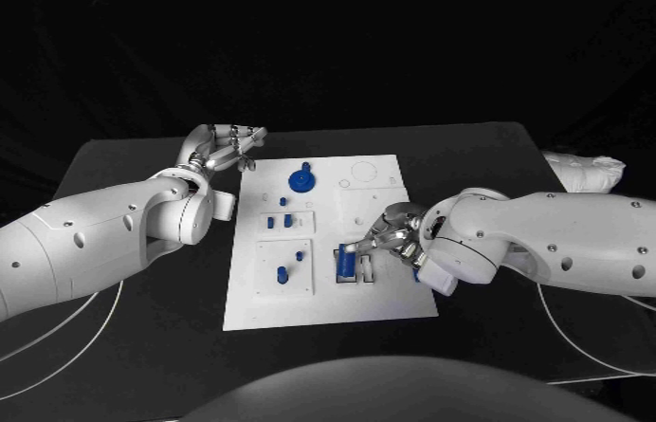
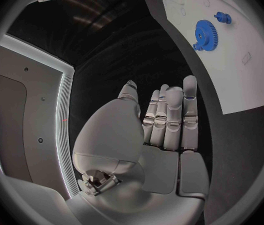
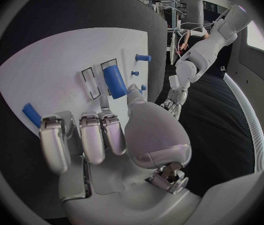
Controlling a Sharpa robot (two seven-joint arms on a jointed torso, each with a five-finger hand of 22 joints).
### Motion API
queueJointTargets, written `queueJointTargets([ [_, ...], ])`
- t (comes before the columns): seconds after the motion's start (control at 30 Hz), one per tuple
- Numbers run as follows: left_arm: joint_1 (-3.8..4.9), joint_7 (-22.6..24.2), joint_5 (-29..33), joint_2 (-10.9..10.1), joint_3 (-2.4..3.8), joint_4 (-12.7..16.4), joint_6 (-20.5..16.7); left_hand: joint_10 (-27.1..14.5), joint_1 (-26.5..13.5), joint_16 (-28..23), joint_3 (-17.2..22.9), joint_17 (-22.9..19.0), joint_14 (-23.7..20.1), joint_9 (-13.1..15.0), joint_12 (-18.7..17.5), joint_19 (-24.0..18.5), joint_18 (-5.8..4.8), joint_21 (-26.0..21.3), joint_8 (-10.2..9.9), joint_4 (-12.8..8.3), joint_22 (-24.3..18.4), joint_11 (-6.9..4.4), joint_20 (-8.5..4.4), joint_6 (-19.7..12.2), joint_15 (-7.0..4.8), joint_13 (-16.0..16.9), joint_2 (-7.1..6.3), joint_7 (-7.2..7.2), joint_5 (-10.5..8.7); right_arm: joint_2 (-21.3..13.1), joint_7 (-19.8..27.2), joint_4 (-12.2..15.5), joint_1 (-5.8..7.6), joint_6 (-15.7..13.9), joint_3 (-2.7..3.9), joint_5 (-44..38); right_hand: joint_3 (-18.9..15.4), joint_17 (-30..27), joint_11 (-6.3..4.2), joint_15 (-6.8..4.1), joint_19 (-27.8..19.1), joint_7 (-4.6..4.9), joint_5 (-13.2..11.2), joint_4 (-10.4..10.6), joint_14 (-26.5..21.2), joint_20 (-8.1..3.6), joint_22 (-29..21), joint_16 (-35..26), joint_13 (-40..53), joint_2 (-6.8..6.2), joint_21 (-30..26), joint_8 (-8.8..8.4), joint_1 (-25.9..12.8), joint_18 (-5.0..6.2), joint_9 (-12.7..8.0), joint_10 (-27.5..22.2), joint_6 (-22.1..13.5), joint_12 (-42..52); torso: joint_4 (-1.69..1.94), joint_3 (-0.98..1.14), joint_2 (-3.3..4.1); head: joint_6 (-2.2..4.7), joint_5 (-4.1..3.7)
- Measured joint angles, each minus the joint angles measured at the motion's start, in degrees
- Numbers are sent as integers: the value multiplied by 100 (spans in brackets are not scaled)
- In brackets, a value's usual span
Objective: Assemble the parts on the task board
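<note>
— Where's the blue block (image 1: pixel 347 264)?
— In its slot at the task board's (image 1: pixel 328 313) five o'clock. My right hand (image 1: pixel 387 236) grips it, fingers (image 3: pixel 92 137) curled, probably seating it.
— And the left hand (image 1: pixel 223 149)?
— Parked at ten o'clock on the surface (image 1: pixel 136 346), fingers straight together, holding nothing.

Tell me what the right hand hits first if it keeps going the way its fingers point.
Probably the blue block lying in its slot on the task board: the right hand already grips it, fingers aimed at it. Height above the board is unclear.
</note>
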Motion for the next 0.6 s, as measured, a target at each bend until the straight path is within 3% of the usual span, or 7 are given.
queueJointTargets([
  [0.2,0,-1,0,7,0,-9,9,0,0,0,0,-8,0,6,27,0,0,0,0,0,-5,0,0,0,0,0,0,0,0,23,23,4,-7,-7,0,-33,0,0,20,24,4,0,0,0,-17,8,0,0,0,13,0,-122,-13,0,-220,20,0,0,-1,1,1,0,-13],
  [0.6,-1,-4,0,11,-1,-18,17,0,0,0,0,-7,0,6,27,0,0,0,0,0,-5,0,0,0,0,0,0,0,0,86,37,-40,-13,18,0,-35,0,-1,20,41,4,13,0,0,0,48,-1,0,0,37,0,-187,-37,0,-394,20,90,0,5,-2,0,0,-26],
])
